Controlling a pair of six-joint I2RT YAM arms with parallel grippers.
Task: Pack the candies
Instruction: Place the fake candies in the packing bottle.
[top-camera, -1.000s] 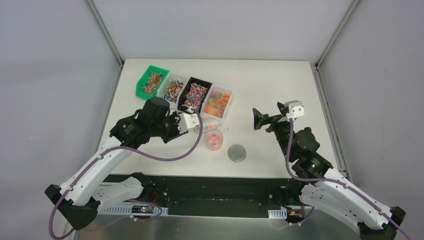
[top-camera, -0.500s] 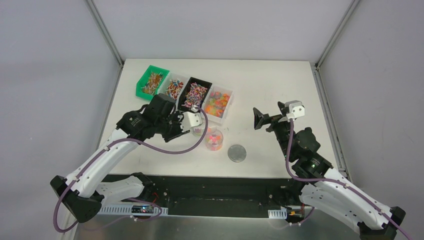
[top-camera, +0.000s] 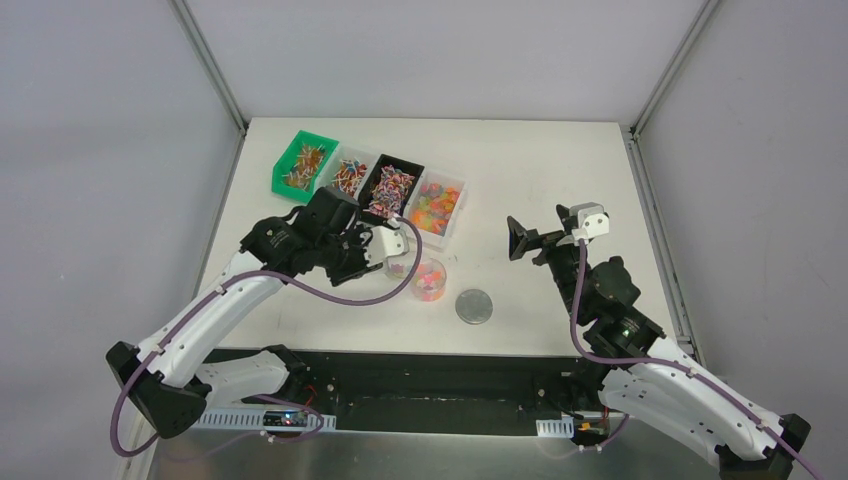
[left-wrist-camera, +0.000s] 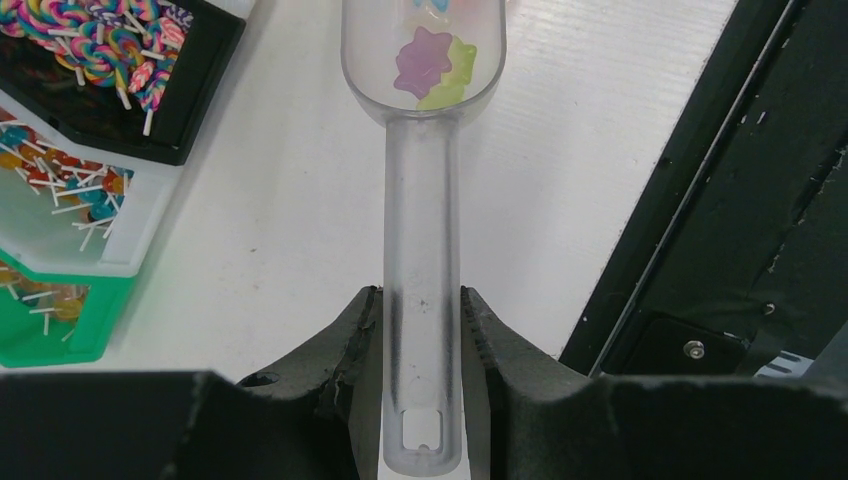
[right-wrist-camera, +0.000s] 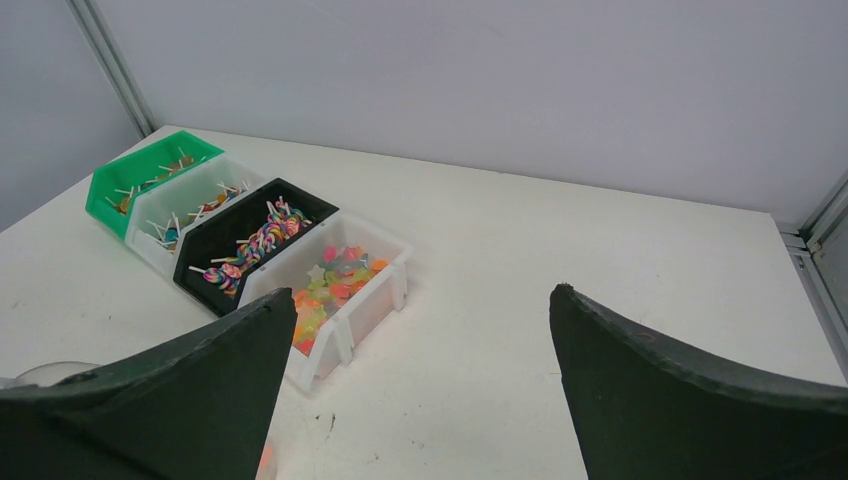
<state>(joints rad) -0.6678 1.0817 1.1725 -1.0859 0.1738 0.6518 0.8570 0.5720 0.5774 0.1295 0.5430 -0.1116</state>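
Your left claw (left-wrist-camera: 420, 300) is near the black bin (top-camera: 402, 160), clamped on the scoop (left-wrist-camera: 422, 200). Candies (left-wrist-camera: 432, 68) lie in its bowl, beside the jar (top-camera: 428, 280). Your right claw (right-wrist-camera: 422, 292) stays spread apart.

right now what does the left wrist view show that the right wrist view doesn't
Only the left wrist view shows the left gripper clamped on the handle of the clear scoop, with purple and yellow-green star candies in its bowl. Only the right wrist view shows the right gripper, open and empty, and the white bin of gummies; a clear rim in that view's bottom-left corner is too cropped to name. Both show the black bin of swirl lollipops, the green bin, the white lollipop bin between them and the table.
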